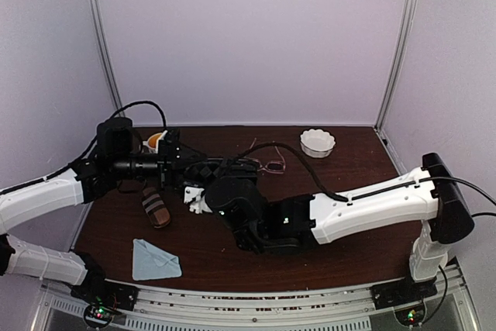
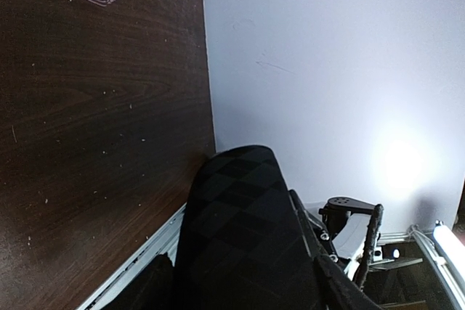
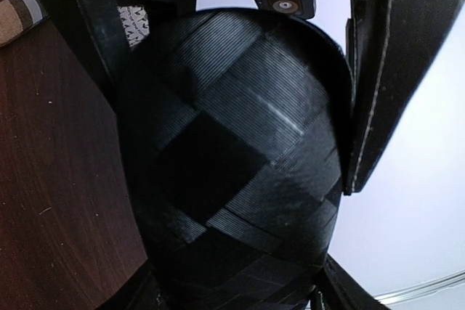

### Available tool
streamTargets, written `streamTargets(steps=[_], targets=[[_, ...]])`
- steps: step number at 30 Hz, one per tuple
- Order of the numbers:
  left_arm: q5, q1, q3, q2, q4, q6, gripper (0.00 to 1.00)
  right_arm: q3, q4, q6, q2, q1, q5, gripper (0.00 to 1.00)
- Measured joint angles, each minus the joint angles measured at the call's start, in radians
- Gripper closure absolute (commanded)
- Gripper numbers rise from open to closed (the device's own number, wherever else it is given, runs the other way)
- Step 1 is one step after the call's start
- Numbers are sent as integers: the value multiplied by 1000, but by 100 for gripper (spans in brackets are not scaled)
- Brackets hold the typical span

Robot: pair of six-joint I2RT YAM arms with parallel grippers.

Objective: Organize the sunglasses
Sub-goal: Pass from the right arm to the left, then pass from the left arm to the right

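"Blue cloth lay nearest, didn't it, close to the desk's front edge on the left?"

"Yes, a pale folded piece. Just beyond it the tan striped case lay flat, apart from the cloth and near the left edge."

"And the arms?"

"Both reached to the middle of the desk and met over one thing, the black case with a woven diamond pattern. The right gripper was clamped on it, with a finger pressed to each side and the case filling its wrist view. The left gripper came in from the left and had its fingers against the same case on both flanks, grasping it too."

"Was the case on the wood?"

"No, both grippers held it up in the air. The arms hid its underside from above."

"Where were the sunglasses?"

"The pink-framed sunglasses lay on the desk just past the grippers, towards the far edge and slightly right of centre, touched by neither gripper."

"Anything farther back?"

"A white bowl with a scalloped rim sat by the far edge, right of the glasses and apart from them. An orange-and-white object sat far left, half hidden behind the left arm."
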Motion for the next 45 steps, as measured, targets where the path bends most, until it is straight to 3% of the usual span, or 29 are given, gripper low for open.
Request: streamTargets(steps=[4,6,13,21,28,35,39,45], targets=[[0,0,-2,13,21,-2,49,-4,11,-7,3,-1,19,9],[-3,0,-5,19,19,-2,50,-6,34,-5,3,0,27,0],[-21,0,-12,28,17,30,53,-16,-25,139,-20,1,23,0],[-100,-4,-11,26,-26,151,57,-48,-277,505,-191,15,-29,0],[-209,-4,-11,-16,-62,303,58,-55,-443,889,-387,-25,-214,0],[-311,-27,-23,-66,-63,425,60,-106,-561,1175,-456,-141,-416,0],[-373,-64,-65,-106,-42,478,63,-189,-562,1355,-531,-217,-512,0],[-440,-109,-101,-108,9,513,65,-417,-367,1688,-734,-337,-647,0]])
